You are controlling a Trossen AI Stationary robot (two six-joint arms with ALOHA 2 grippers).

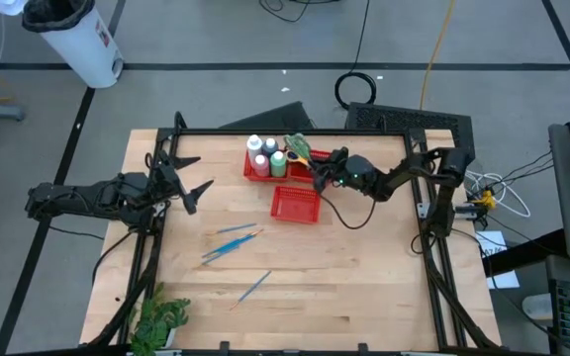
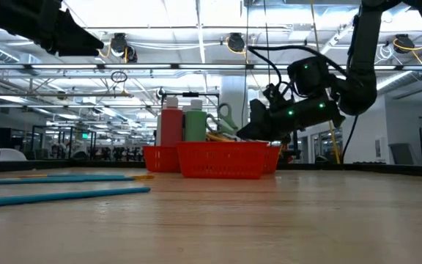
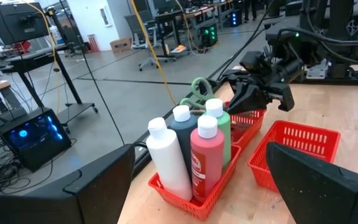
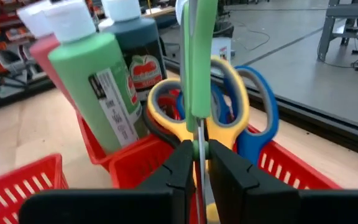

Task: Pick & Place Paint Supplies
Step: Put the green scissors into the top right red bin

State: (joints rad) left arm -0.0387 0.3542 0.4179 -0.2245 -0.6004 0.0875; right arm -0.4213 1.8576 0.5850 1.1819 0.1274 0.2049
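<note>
The far red basket [image 1: 257,170] holds white-capped bottles: white [image 3: 166,158], pink [image 3: 207,158], dark [image 3: 182,134] and green [image 4: 101,87]. Yellow-handled scissors [image 4: 225,118] and blue-handled scissors [image 4: 260,112] stand in another red basket just right of it. My right gripper [image 4: 199,155] is shut on green-handled scissors [image 4: 196,56] over that basket. Four thin brushes [image 1: 234,240] lie flat on the table nearer the front. My left gripper [image 1: 196,175] waits open at the table's left, above the wood. My right gripper pinches the green scissors by the closed blades [image 4: 199,134], just below the handles, between its two fingers. The fingers reach in level from the table's right side and lie across the blades. The scissors stand upright, handles up; the fingers hide their lower end.
A third, smaller red basket [image 1: 295,204] stands just in front of the far ones, with nothing showing inside. A green leafy plant [image 1: 158,318] sits at the near left corner. Black frame bars [image 1: 295,131] run along the table's far and side edges.
</note>
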